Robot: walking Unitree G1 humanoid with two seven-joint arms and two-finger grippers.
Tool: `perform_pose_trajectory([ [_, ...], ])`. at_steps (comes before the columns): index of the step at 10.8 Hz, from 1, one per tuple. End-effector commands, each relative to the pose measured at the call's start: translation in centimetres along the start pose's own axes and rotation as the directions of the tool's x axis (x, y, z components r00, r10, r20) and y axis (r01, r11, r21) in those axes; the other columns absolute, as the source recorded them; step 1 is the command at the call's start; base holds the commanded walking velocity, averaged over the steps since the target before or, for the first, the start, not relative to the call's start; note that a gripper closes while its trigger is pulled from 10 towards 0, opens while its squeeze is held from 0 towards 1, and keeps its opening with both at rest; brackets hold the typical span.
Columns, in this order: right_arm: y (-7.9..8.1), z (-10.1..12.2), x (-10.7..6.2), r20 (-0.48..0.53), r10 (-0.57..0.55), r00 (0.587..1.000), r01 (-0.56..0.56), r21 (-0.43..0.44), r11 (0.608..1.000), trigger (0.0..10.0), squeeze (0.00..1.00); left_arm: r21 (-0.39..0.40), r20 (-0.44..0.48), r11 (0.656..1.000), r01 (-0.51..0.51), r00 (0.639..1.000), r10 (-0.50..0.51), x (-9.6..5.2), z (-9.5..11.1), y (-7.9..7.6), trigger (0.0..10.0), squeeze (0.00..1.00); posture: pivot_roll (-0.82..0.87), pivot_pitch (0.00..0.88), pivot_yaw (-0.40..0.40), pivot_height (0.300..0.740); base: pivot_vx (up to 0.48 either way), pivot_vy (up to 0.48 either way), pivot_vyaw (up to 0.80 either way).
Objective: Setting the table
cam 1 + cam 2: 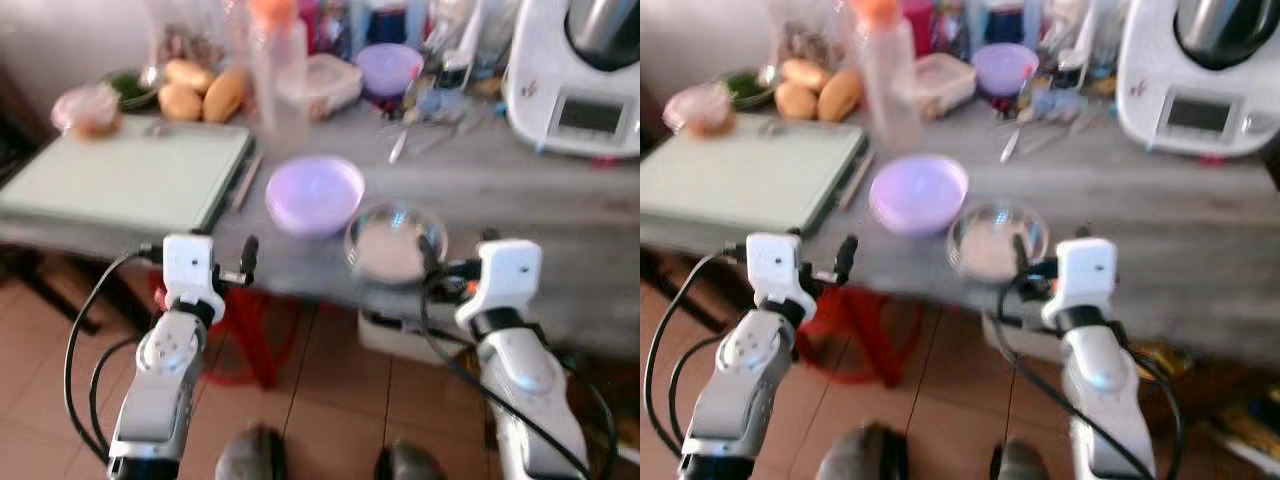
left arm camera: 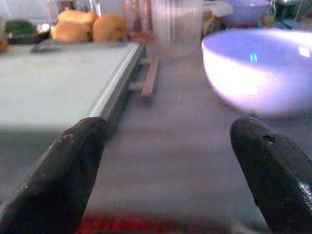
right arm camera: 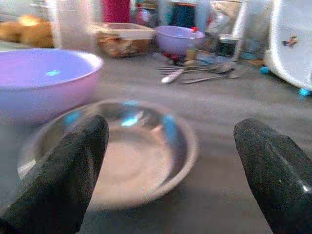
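Note:
A lilac plastic bowl (image 1: 314, 194) and a smaller shiny metal bowl (image 1: 395, 243) sit side by side near the front edge of the grey table (image 1: 540, 200). My left gripper (image 2: 169, 130) is open and low at the table's edge. The lilac bowl (image 2: 258, 68) lies ahead of it, off to one side, and nothing is between its fingers. My right gripper (image 3: 171, 127) is open too, a little above the tabletop. The metal bowl (image 3: 131, 151) lies just in front of it, off to the left, partly behind its left finger, untouched.
A pale green board (image 1: 120, 175) covers the table's left part. Behind the bowls stand a clear bottle (image 1: 278, 75), mangoes (image 1: 200, 90), a second lilac bowl (image 1: 388, 68), loose spoons (image 1: 420, 135) and a white kitchen machine (image 1: 580, 80). A red stool (image 1: 245, 330) stands under the table.

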State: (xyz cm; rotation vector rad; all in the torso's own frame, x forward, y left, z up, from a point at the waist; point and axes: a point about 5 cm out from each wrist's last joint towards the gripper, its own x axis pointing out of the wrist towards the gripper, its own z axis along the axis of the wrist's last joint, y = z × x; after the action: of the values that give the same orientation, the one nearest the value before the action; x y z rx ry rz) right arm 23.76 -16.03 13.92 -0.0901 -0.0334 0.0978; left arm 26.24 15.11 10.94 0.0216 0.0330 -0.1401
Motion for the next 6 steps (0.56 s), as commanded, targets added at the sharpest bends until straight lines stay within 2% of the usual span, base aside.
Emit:
perform_pose_trajectory([
  [1, 0.2, 0.2, -0.3, 0.004, 0.015, 1.0, -0.015, 0.006, 1.0, 10.0, 0.0, 0.003, -0.009, 1.0, -0.001, 1.0, 0.001, -0.1, -0.2, 0.1, 10.0, 0.0, -0.06, 0.0, 0.062, 0.647, -0.315, 0.0, 0.0],
  [2, 0.1, 0.2, -0.3, 0.004, 0.02, 1.0, -0.02, 0.004, 1.0, 10.0, 0.0, 0.002, -0.009, 1.0, 0.001, 1.0, -0.001, 0.0, -0.2, 0.0, 10.0, 0.0, -0.06, 0.0, 0.064, 0.639, -0.315, 0.0, 0.0],
  [5, -0.2, 0.4, 0.2, 0.02, 0.036, 0.999, -0.035, -0.041, 0.999, 10.0, 0.0, -0.011, 0.02, 1.0, 0.02, 1.0, -0.02, 0.5, 0.1, 0.1, 10.0, 0.0, -0.06, 0.0, 0.058, 0.639, 0.0, 0.0, 0.0],
  [6, 0.1, 1.7, 0.8, 0.093, 0.054, 0.994, -0.057, 0.024, 0.998, 10.0, 0.0, -0.026, 0.025, 0.999, 0.035, 0.999, -0.034, 0.6, 0.2, 0.1, 10.0, 0.0, -0.06, 0.0, 0.058, 0.639, 0.0, 0.0, 0.0],
])
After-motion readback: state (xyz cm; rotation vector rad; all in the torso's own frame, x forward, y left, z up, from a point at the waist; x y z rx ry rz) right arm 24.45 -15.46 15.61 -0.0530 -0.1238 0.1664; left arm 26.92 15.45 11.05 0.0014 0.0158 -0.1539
